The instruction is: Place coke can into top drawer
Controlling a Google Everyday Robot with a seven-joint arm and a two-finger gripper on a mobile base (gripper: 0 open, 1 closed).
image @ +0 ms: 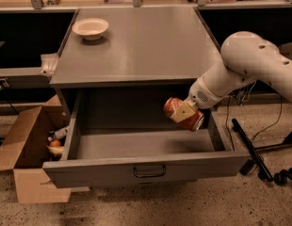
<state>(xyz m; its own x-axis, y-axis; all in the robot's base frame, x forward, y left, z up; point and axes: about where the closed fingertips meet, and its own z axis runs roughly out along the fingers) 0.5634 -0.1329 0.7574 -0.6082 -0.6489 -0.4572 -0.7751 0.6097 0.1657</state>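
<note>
The coke can (pixel 178 108), red-orange with a silver end, lies tilted on its side in my gripper (pixel 184 112). The gripper is shut on it, a cream finger pad across its middle. The can hangs inside the open top drawer (pixel 146 166), near its right rear corner and a little above the drawer floor. The drawer is pulled far out from the grey cabinet, its front panel carrying a small dark bar handle (pixel 149 171). My white arm (pixel 245 65) reaches in from the right.
A cream bowl (pixel 90 28) stands on the cabinet top (pixel 146 46) at the back left. An open brown cardboard box (pixel 28 149) with items in it sits on the floor to the left. Dark cables and a stand foot (pixel 252 149) lie on the floor to the right.
</note>
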